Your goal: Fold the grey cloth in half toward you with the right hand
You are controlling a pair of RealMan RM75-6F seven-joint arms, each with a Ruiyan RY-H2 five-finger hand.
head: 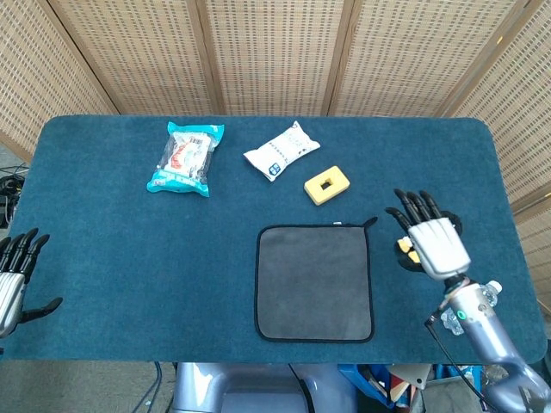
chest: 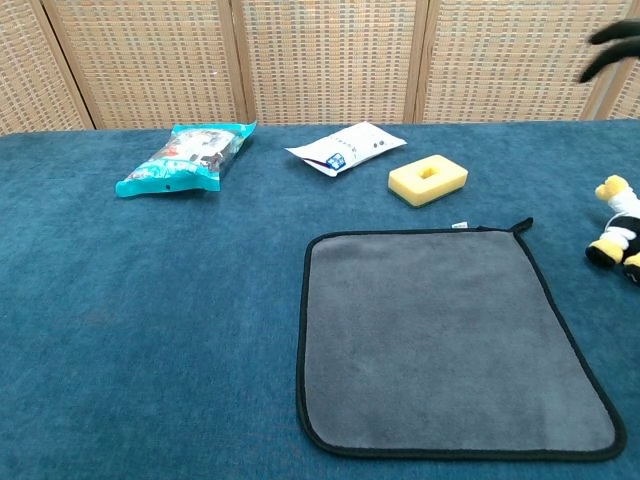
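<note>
The grey cloth (head: 314, 282) with black edging lies flat on the blue table (head: 103, 249), near the front edge; in the chest view the grey cloth (chest: 450, 340) fills the lower right. My right hand (head: 430, 237) hovers open, fingers spread, just right of the cloth's far right corner, above the plush toy. Only its dark fingertips (chest: 612, 45) show at the chest view's top right. My left hand (head: 13, 280) rests open at the table's left front edge, far from the cloth.
A teal snack bag (head: 185, 157), a white packet (head: 281, 151) and a yellow sponge block (head: 326, 185) lie beyond the cloth. A black-and-white plush toy (chest: 620, 235) sits to the cloth's right, mostly hidden under my right hand in the head view.
</note>
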